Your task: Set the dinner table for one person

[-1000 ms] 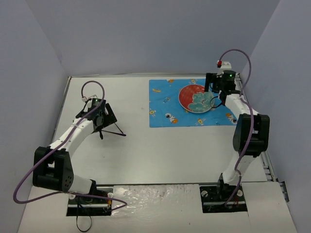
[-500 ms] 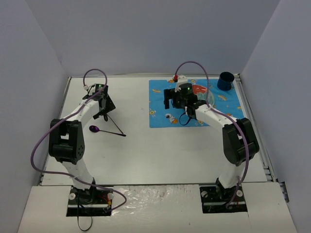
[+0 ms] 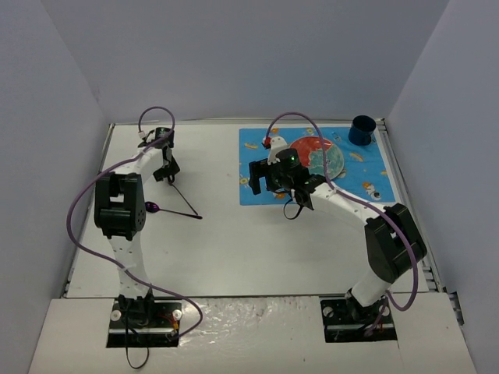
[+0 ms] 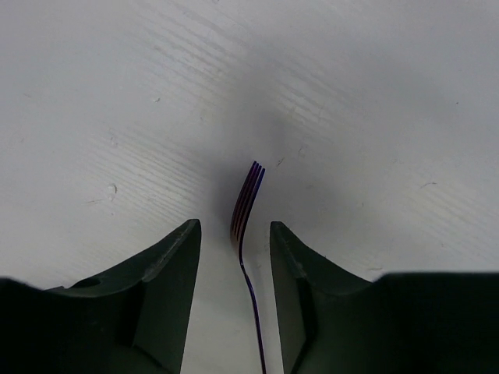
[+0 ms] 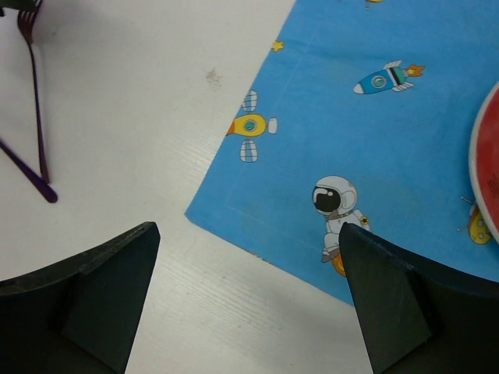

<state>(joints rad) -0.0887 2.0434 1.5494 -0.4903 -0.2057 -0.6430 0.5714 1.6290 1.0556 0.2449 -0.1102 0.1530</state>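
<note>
On the white dinner table (image 3: 234, 249) a thin purple fork (image 3: 184, 199) lies at the left, its handle end meeting the handle of a purple spoon (image 3: 153, 207). My left gripper (image 3: 164, 167) is low over the fork's head. In the left wrist view the fork (image 4: 246, 199) runs between the fingers (image 4: 175, 265), and my left gripper (image 4: 234, 226) is narrowed with a gap on each side. My right gripper (image 3: 260, 178) hangs wide open and empty over the near left corner of the blue cartoon mat (image 3: 261, 156). A red plate (image 3: 316, 156) sits on the mat.
A dark blue cup (image 3: 361, 130) stands at the mat's far right corner. In the right wrist view my right gripper (image 5: 249, 227) has the mat (image 5: 374, 132) ahead, the plate's rim (image 5: 487, 171) at the right edge, and the fork (image 5: 33, 86) and spoon handle (image 5: 27, 173) at far left.
The left jaws have narrowed around the fork. The right arm has swung left from the plate to the mat's left edge, uncovering the cup.
</note>
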